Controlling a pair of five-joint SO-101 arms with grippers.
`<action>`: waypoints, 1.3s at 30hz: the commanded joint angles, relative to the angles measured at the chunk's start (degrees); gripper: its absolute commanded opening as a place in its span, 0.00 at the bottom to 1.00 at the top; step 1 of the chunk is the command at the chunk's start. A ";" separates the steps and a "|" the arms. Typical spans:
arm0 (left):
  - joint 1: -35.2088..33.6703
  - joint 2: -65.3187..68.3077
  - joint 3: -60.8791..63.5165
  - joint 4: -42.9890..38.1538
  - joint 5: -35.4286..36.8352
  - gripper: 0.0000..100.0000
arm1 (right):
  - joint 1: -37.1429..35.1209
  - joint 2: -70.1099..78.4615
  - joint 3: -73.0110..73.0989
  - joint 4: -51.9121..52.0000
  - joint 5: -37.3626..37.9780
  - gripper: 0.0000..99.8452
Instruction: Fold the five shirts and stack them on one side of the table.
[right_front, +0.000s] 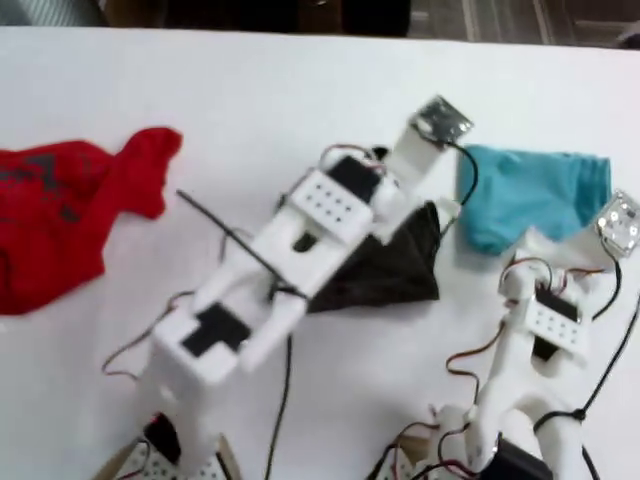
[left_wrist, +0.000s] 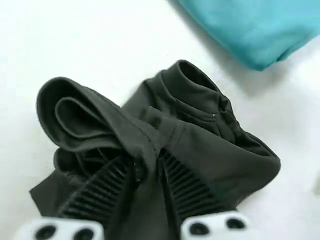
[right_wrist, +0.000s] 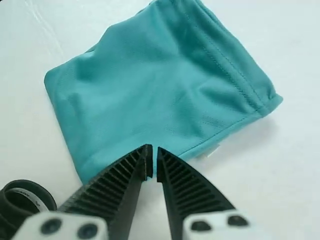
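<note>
A crumpled black shirt (left_wrist: 200, 140) lies mid-table, and my left gripper (left_wrist: 147, 167) is shut on a bunched fold of it. In the high view the left arm (right_front: 300, 240) covers part of the black shirt (right_front: 400, 265). A folded teal shirt (right_wrist: 165, 90) lies flat to the right of it. My right gripper (right_wrist: 152, 162) hovers shut at that shirt's near edge, with no cloth visibly pinched. The teal shirt (right_front: 530, 195) sits just beyond the right arm (right_front: 545, 320). A red shirt (right_front: 70, 210) lies crumpled at the far left.
Part of the black shirt (right_wrist: 20, 197) shows beside the right gripper. Loose cables (right_front: 280, 400) trail near the arm bases at the front edge. The white table (right_front: 250, 80) is bare at the back.
</note>
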 joint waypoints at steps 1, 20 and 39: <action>0.97 3.34 -10.86 7.21 0.26 0.17 | -0.57 -2.51 -2.55 0.40 0.00 0.02; -29.27 5.10 -39.69 31.21 1.93 0.03 | -15.08 -2.51 -2.64 4.18 12.31 0.02; -50.55 -27.87 29.93 2.46 0.53 0.03 | -48.13 32.04 -54.42 37.41 17.49 0.02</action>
